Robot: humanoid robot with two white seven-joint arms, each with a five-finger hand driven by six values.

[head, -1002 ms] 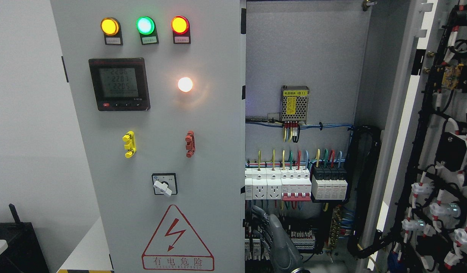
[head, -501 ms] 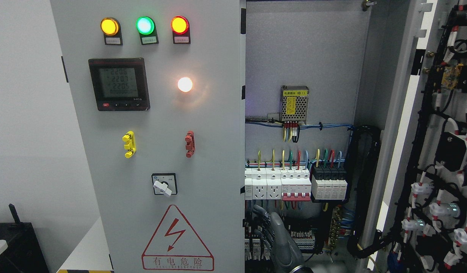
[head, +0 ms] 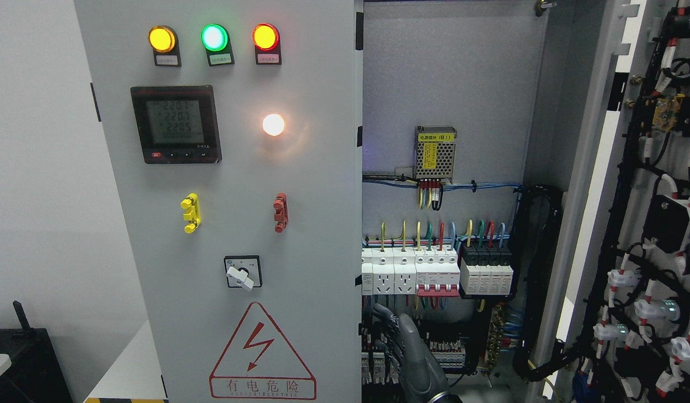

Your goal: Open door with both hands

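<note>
Head view: open cabinet (head: 451,84) holds breakers (head: 434,274), wiring (head: 538,280).

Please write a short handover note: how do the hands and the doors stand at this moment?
Right robot hand: low in the cabinet opening, beside the left door's free edge; grip unclear.
Left robot hand: out of view.
Right door: swung open, wiring showing.
Left door: shut.
Done: right door.
Left to do: open the left door.

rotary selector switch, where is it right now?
Head view: the rotary selector switch sits low on the closed left door, centre of the panel, just above the red hazard triangle and below the yellow and red handles.
</note>
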